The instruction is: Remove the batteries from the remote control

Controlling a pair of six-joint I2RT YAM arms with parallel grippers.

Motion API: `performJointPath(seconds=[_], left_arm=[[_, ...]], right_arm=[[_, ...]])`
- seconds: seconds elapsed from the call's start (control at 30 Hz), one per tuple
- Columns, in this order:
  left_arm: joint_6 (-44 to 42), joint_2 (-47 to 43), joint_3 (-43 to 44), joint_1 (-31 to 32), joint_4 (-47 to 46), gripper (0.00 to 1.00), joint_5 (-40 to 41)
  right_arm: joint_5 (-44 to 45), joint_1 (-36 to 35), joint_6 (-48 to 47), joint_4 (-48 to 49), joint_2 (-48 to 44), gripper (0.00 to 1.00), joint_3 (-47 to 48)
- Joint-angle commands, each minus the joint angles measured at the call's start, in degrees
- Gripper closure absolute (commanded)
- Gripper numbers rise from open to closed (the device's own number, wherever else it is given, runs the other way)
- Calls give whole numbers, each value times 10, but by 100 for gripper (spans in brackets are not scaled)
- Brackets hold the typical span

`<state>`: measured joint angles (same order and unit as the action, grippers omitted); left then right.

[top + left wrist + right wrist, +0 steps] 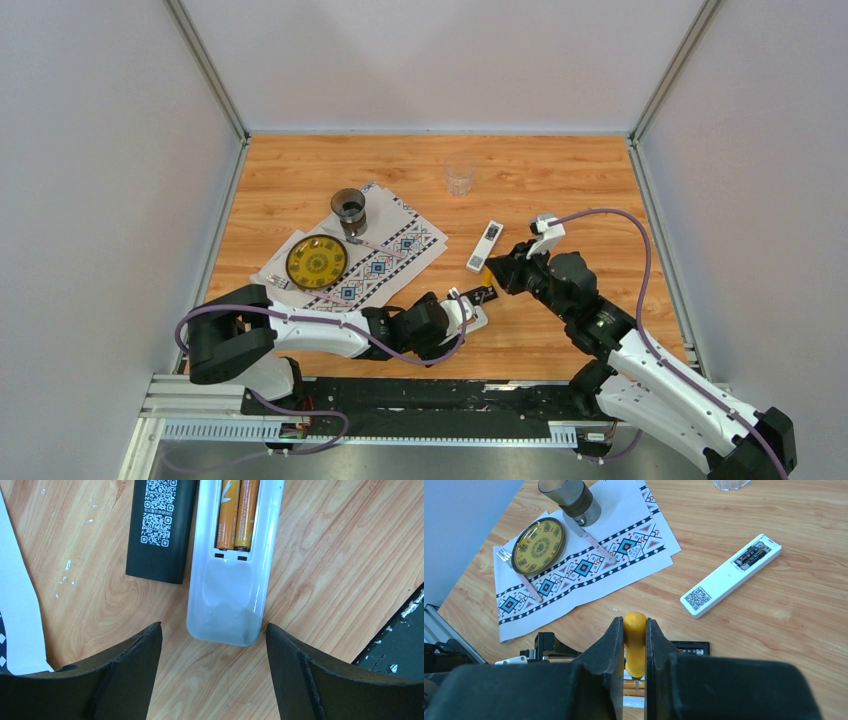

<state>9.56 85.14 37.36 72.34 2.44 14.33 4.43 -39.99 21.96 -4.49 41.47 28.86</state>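
A white remote control (227,595) lies back up on the wood with its battery bay uncovered. Two orange-gold batteries (237,515) sit side by side in the bay. My left gripper (214,652) is open, its fingers standing apart just short of the remote's near end and touching nothing. In the top view it (462,312) hovers over that remote (477,319). A black remote with QR codes (160,527) lies beside the remote. My right gripper (634,630) is shut on an orange-handled screwdriver (635,650), tip pointing down over the same remote.
A second white remote (730,575) with its own bay uncovered lies farther back right. A patterned cloth (385,262) at left carries a yellow plate (316,262), a dark cup (349,208) and cutlery. A clear glass (459,178) stands at the back.
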Motion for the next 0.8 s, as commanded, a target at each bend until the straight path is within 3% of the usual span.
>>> performJointPath(seconds=[0.0, 0.33, 0.57, 0.77], left_arm=[[5, 13, -13, -1, 25, 18, 15], [-8, 71, 7, -1, -18, 24, -12], [-14, 73, 4, -1, -16, 56, -27], [-17, 61, 4, -1, -2, 65, -30]], right_arm=[[-22, 1, 13, 55, 2, 100, -5], [-20, 1, 20, 84, 9, 100, -25], [-22, 1, 25, 108, 14, 100, -44], [-28, 1, 28, 136, 28, 100, -58]])
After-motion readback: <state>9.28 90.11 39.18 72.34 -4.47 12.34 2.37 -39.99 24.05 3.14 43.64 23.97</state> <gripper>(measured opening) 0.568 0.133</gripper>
